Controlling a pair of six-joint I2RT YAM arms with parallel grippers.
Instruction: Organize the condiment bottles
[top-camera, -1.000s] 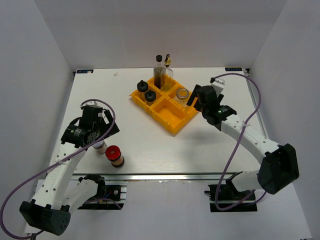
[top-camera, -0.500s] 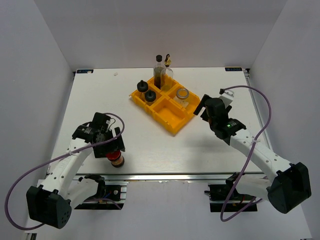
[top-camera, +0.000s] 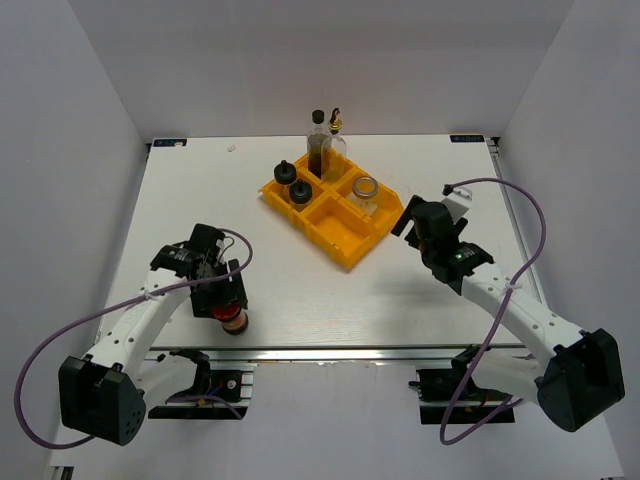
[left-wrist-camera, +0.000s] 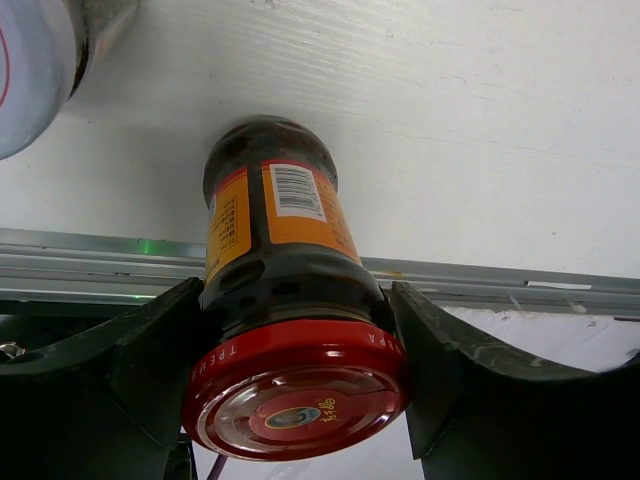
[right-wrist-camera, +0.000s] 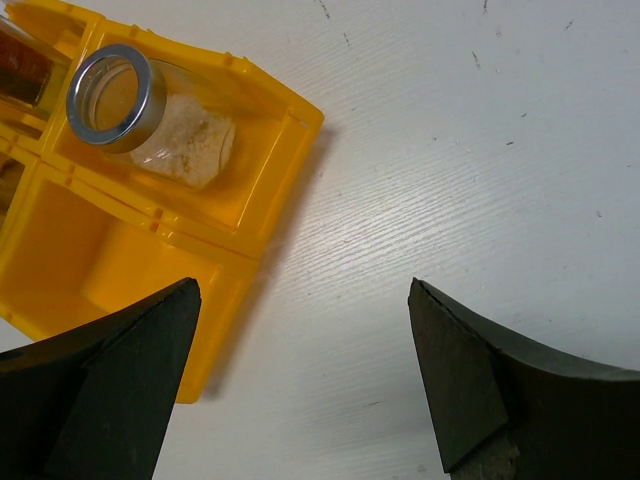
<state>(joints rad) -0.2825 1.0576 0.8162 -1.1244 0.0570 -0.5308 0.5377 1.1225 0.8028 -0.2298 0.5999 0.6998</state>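
A red-lidded jar (top-camera: 233, 318) with dark sauce and an orange label stands near the table's front edge. My left gripper (top-camera: 226, 300) is shut on it; in the left wrist view both fingers press the neck of the jar (left-wrist-camera: 285, 260) just under the lid. In the yellow tray (top-camera: 352, 258) stand two short black-lidded jars (top-camera: 291, 183), a tall dark-brown black-capped bottle (top-camera: 318, 148), a clear gold-spouted bottle (top-camera: 335, 140) and a silver-lidded jar (top-camera: 365, 190). My right gripper (top-camera: 408, 222) is open and empty, just right of the tray; the right wrist view shows the silver-lidded jar (right-wrist-camera: 112, 92).
Another jar with a pale lid (left-wrist-camera: 35, 60) stands close beside the red-lidded jar, hidden under my left arm in the top view. The tray's near compartment (top-camera: 340, 228) holds nothing. The table's metal front rail (left-wrist-camera: 500, 275) runs right in front of the jar.
My left gripper came down onto the red-lidded jar and closed round it. My right gripper drew back from the tray toward the right.
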